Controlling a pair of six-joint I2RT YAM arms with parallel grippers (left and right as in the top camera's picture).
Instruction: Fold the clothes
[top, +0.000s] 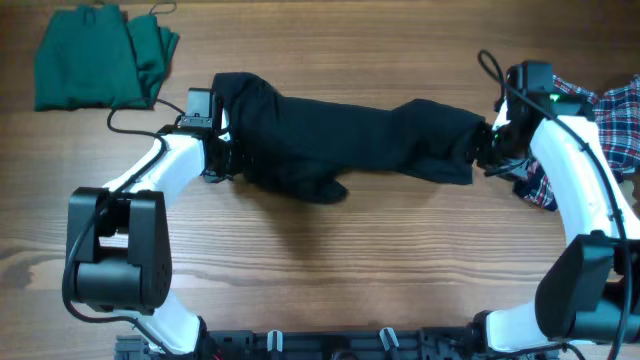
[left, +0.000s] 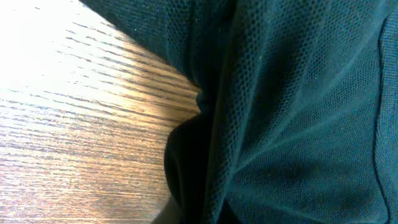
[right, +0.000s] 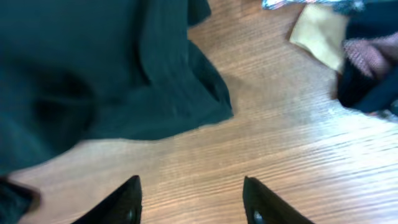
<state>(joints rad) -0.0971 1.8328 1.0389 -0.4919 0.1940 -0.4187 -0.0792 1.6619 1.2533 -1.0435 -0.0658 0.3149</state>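
Wood-grain table (top: 320, 260) fills the overhead view, with clothes in three places across it. At the far left corner sits a green garment (top: 85, 60), gathered into a compact, roughly squared bundle. I judge it to be the finished piece, though one edge looks rumpled.

Just right of it, the left gripper (top: 222, 145) is at the left end of the black garment (top: 360, 135). Dark mesh cloth fills the right part of that wrist's own view and hides the fingers, so I cannot tell whether the claw is clamped on the fabric or only pressed against it.

The black garment lies across the middle of the table as a long, twisted band running between the two arms, bunched and creased, with a lobe sagging toward the near edge. No flat panel or clean fold line shows, so its folding looks barely begun. It likely needs spreading out first.

At its right end the right gripper (right: 191, 182) hangs with its fingers about half open and nothing between them, over bare wood, the cloth's edge just ahead.

Farthest right, a plaid garment (top: 610, 120) lies crumpled and untouched, so at least two pieces remain.
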